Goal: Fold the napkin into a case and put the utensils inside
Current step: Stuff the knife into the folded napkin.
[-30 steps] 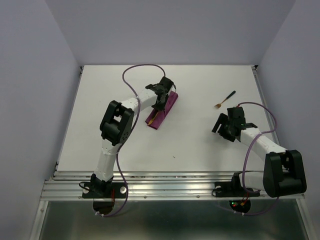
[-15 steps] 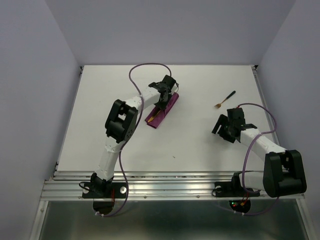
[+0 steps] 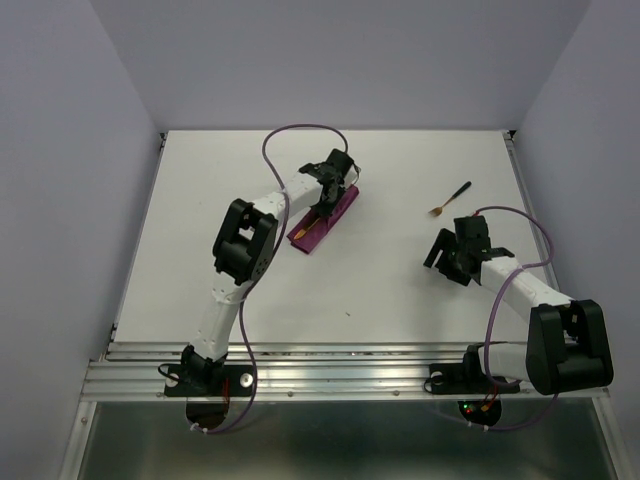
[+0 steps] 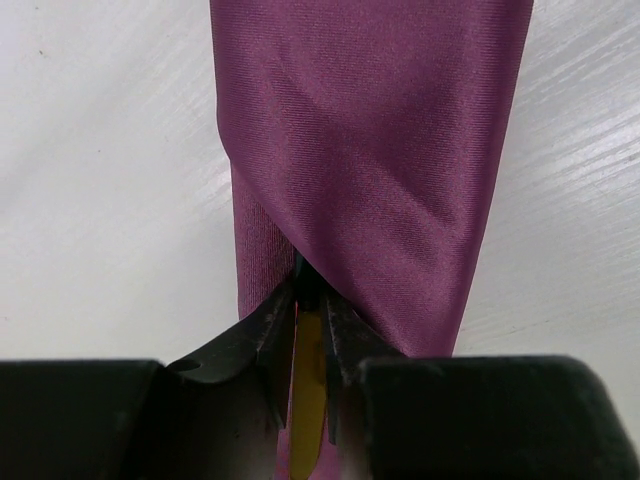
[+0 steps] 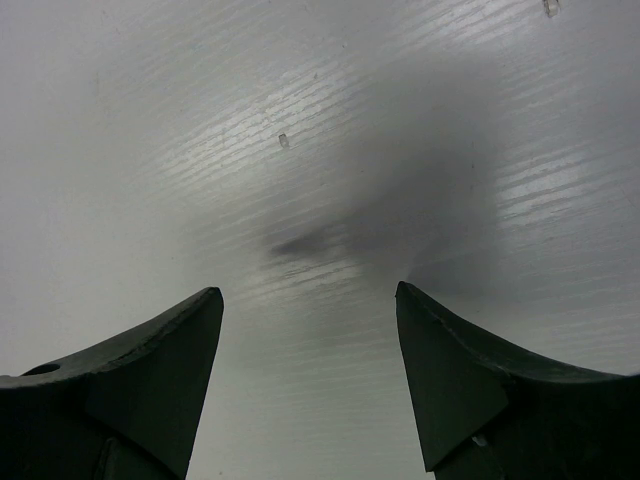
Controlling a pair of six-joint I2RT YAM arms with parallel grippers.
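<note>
The magenta-purple napkin lies folded into a narrow case left of the table's middle, running diagonally. My left gripper hangs over it, shut on a knife whose gold blade shows between the jaws. The knife's dark handle end goes into the case's folded mouth. Its gold tip pokes out at the case's near end. The other utensil, with a black handle and a gold end, lies alone on the table at the right. My right gripper hovers open just near of it, over bare table.
The white table ends in a metal rail at the near edge, where both arm bases are bolted. Purple cables loop above each arm. Grey walls close in the left, right and far sides.
My left gripper has crept a little toward the far right along the case, taking the knife with it. The right arm has stayed put.
</note>
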